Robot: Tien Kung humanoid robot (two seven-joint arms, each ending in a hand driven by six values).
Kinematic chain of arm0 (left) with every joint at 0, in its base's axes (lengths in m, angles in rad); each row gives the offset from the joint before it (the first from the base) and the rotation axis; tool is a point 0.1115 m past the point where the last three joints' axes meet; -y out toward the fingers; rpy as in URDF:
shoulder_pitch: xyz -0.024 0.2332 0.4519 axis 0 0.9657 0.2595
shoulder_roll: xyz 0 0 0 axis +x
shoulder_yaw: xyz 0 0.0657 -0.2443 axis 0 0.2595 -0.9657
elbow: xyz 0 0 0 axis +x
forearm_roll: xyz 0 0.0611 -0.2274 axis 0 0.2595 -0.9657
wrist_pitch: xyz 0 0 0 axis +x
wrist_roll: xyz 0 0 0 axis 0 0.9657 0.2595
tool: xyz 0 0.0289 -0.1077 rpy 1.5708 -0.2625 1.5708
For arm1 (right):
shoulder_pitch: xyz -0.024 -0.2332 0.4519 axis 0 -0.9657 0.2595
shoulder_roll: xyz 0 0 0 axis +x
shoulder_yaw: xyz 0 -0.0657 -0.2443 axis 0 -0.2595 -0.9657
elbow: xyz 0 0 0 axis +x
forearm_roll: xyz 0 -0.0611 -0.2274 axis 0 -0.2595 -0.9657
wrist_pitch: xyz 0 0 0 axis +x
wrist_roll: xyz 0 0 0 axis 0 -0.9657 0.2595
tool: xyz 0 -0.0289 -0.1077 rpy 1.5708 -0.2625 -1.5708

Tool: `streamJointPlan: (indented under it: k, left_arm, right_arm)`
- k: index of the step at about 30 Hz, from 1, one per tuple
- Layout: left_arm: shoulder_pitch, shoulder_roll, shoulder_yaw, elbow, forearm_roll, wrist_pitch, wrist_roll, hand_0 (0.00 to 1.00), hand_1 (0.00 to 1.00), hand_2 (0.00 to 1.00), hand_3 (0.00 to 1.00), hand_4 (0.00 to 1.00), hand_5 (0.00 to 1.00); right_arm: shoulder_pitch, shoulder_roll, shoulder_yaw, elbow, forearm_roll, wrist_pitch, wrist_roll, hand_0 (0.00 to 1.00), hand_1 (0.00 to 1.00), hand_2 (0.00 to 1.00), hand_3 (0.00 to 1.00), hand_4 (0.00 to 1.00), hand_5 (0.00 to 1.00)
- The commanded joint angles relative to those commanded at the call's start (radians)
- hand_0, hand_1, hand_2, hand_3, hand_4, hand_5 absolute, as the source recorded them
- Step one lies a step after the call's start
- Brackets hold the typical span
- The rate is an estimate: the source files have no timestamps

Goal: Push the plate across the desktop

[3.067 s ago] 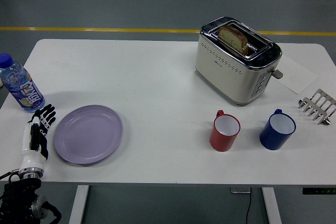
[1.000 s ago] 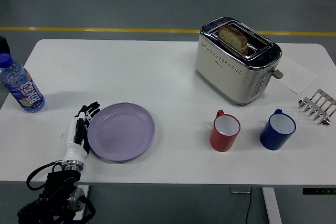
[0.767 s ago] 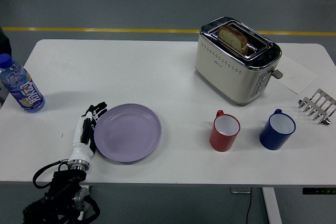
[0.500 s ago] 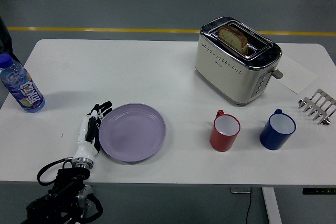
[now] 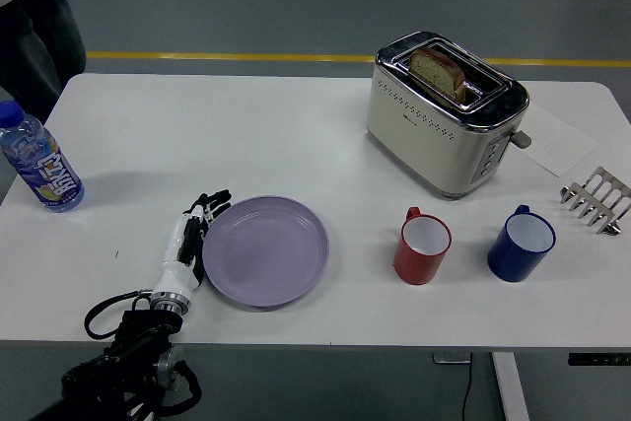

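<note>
A round lavender plate [image 5: 264, 249] lies flat on the white table [image 5: 296, 135], left of the middle near the front edge. My left hand [image 5: 197, 234] stands edge-on against the plate's left rim, fingers straight and spread, holding nothing. Its black arm [image 5: 123, 362] comes up from the lower left corner. My right hand is out of view.
A red mug [image 5: 422, 245] stands right of the plate, a blue mug [image 5: 521, 243] beyond it. A toaster [image 5: 444, 110] with bread stands at the back right, a toast rack [image 5: 595, 197] at the right edge. A water bottle [image 5: 39, 167] stands far left. A person [image 5: 35, 17] stands at the top left.
My left hand has slid the plate to the right along the table, toward the red mug. A person has come into view at the top left corner.
</note>
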Motion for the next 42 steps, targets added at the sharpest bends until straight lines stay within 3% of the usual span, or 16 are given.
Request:
streamJointPlan:
  k: [13,21,37,42]
  left_arm:
    - [-0.039,0.0,0.093,0.004,-0.034,-0.001,0.0,0.799,0.806,0.784,0.684,0.427,0.998]
    - [-0.054,0.0,0.114,0.008,-0.043,0.001,0.0,0.799,0.806,0.784,0.682,0.425,0.998]
    - [-0.068,0.0,0.033,0.022,-0.002,0.01,0.0,0.797,0.806,0.784,0.677,0.415,0.998]
    - [-0.063,0.0,-0.048,-0.004,0.063,0.029,0.0,0.787,0.792,0.776,0.668,0.416,0.998]
  right_arm:
    - [-0.001,0.002,-0.006,0.001,0.004,0.001,0.0,0.655,0.65,0.702,0.612,0.429,0.29]
    - [-0.002,0.003,-0.005,0.001,0.002,0.001,0.0,0.655,0.649,0.702,0.611,0.43,0.29]
    - [0.0,0.005,0.0,0.0,-0.008,0.0,-0.003,0.653,0.65,0.702,0.61,0.425,0.288]
    - [0.004,-0.001,-0.01,-0.003,0.007,0.005,0.004,0.653,0.65,0.703,0.61,0.425,0.286]
